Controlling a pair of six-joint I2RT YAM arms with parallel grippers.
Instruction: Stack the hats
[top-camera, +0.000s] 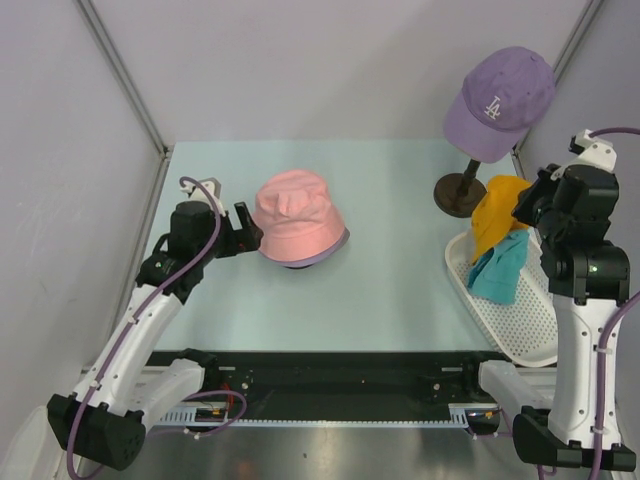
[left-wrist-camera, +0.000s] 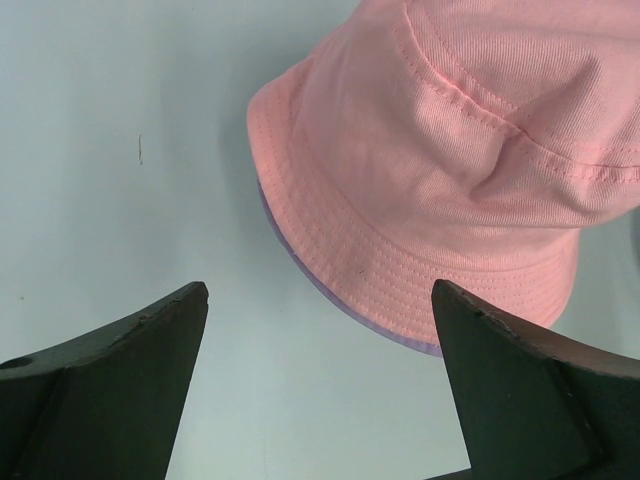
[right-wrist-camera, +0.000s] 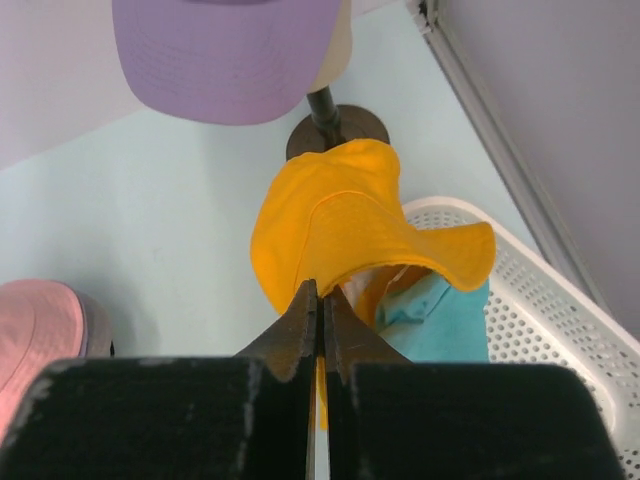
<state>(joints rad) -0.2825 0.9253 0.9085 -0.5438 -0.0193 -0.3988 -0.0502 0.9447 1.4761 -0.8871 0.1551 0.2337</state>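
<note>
- Table: pale blue-green top that carries every item listed here.
- Left gripper: well to the left of the tray, on the far side of the pink hat from it. Its jaws are spread wide and hold nothing. The fingers sit just beside that hat's brim; whether they touch it cannot be told.
- Right gripper: above the tray's far end, with fingers pressed together on a fold of the orange hat.
- Tray: white and perforated, at the table's right edge.
- Pink hat: on the table well left of the tray, crown up.
- Lavender hat: under the pink hat, with only a thin rim showing below the pink brim.
- Orange hat: hangs from the right gripper over the tray's far end.
- Teal hat: crumpled at the tray's far end, directly below the orange hat and touching it.
- Purple cap: has a white logo and is perched on a stand just beyond the tray's far end.
</note>
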